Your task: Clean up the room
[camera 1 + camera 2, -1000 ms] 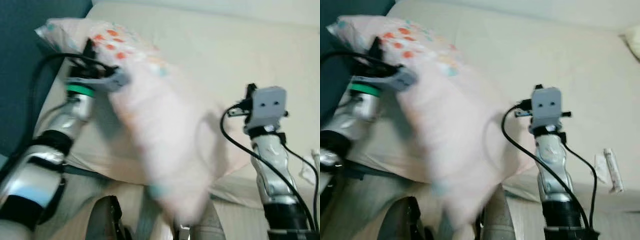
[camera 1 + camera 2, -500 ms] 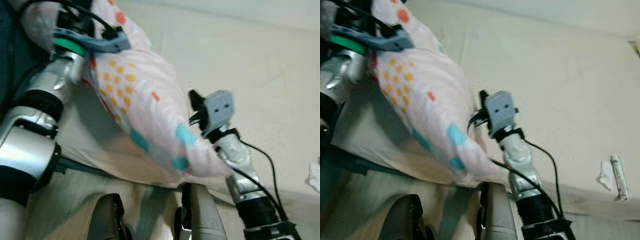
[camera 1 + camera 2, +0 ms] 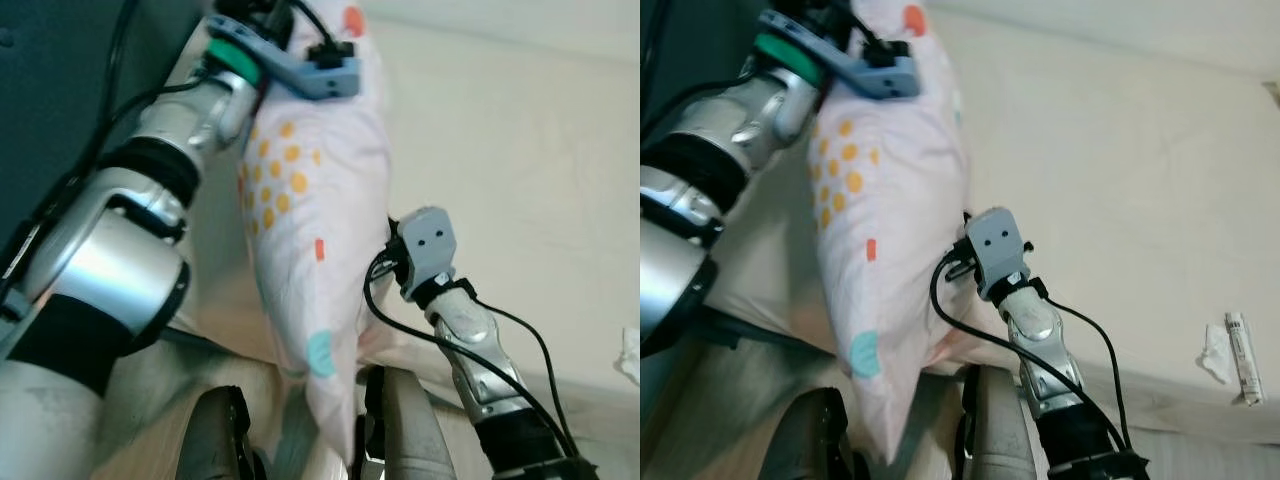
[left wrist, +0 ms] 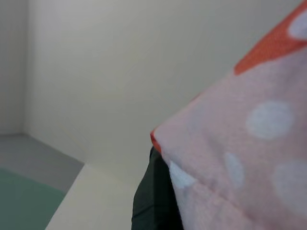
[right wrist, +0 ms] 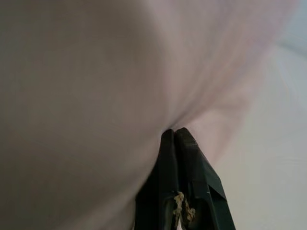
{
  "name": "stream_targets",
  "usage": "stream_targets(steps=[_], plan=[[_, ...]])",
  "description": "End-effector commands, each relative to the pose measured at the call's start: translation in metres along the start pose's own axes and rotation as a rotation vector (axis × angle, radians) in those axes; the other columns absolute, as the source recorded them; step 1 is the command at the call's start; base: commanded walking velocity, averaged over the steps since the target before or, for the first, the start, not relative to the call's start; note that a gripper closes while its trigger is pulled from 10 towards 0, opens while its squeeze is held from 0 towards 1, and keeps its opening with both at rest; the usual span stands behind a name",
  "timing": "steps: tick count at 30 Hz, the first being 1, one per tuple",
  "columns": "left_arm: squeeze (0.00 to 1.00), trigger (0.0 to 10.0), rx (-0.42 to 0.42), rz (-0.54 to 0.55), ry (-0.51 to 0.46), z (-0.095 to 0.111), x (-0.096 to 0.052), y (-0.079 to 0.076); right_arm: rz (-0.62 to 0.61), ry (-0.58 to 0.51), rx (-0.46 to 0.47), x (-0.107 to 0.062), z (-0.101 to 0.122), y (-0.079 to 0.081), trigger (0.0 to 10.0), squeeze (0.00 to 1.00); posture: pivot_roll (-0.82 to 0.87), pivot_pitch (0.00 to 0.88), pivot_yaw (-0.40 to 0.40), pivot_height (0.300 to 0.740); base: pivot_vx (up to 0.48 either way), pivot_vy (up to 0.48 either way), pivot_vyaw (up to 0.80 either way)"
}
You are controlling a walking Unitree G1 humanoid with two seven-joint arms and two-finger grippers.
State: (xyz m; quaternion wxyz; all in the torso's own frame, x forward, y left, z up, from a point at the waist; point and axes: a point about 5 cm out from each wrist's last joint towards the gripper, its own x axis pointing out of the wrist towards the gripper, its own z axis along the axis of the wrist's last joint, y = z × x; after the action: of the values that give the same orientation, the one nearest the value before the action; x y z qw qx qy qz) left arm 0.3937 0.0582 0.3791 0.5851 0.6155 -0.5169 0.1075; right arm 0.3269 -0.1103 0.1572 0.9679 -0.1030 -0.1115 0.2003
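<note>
The pale pink pillow with orange and teal spots hangs upright over the cream bed, its top pinched by the left pincer and its side by the right pincer, so either thin fabric pinch could slip and drop it.

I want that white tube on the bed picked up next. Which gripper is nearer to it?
Right. The right gripper is pressed shut into the pillow mid-bed, on the side of the tube. The left gripper grips the pillow's top corner, farther off.
</note>
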Motion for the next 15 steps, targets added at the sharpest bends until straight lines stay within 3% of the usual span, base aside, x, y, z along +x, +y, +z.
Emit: stream_targets(steps=[1, 2, 3, 4, 5, 11, 12, 15], plan=[[0.00, 10.0, 0.018, -0.070, -0.022, 0.010, 0.007, -0.003, 0.003, -0.028, 0.037, 0.010, 0.008, 0.000, 10.0, 0.00, -0.03, 0.170, 0.063, 0.585, 0.000, 0.000, 0.00], [0.00, 10.0, 0.035, -0.175, -0.002, 0.013, 0.002, -0.014, -0.005, -0.066, 0.058, 0.019, 0.018, 0.000, 10.0, 0.00, -0.04, 0.170, 0.066, 0.585, 0.000, 0.000, 0.00], [0.00, 10.0, 0.035, -0.175, -0.002, 0.013, 0.002, -0.014, -0.005, -0.066, 0.058, 0.019, 0.018, 0.000, 10.0, 0.00, -0.04, 0.170, 0.066, 0.585, 0.000, 0.000, 0.00], [0.31, 10.0, 0.024, -0.251, 0.035, 0.013, -0.003, -0.023, -0.016, -0.103, 0.080, 0.028, 0.028, -0.001, 10.0, 0.00, -0.04, 0.170, 0.066, 0.585, 0.000, 0.000, 0.00], [1.00, 10.0, 0.016, -0.303, 0.073, 0.010, -0.008, -0.030, -0.024, -0.137, 0.102, 0.034, 0.037, -0.003, 10.0, 0.00, -0.03, 0.168, 0.065, 0.585, 0.000, 0.000, 0.00], [1.00, 10.0, -0.017, -0.382, 0.230, -0.012, -0.025, -0.038, -0.033, -0.162, 0.113, 0.039, 0.044, -0.007, 10.0, 0.00, -0.02, 0.170, 0.062, 0.585, 0.000, 0.000, 0.00], [0.00, 10.0, -0.023, -0.379, 0.276, -0.021, -0.030, -0.037, -0.035, -0.155, 0.111, 0.038, 0.042, -0.008, 10.0, 0.00, -0.02, 0.171, 0.061, 0.585, 0.000, 0.000, 0.00], [0.00, 10.0, -0.041, -0.375, 0.337, -0.034, -0.035, -0.035, -0.040, -0.142, 0.108, 0.035, 0.038, -0.010, 10.0, 0.00, -0.01, 0.176, 0.061, 0.585, 0.000, 0.000, 0.00]])
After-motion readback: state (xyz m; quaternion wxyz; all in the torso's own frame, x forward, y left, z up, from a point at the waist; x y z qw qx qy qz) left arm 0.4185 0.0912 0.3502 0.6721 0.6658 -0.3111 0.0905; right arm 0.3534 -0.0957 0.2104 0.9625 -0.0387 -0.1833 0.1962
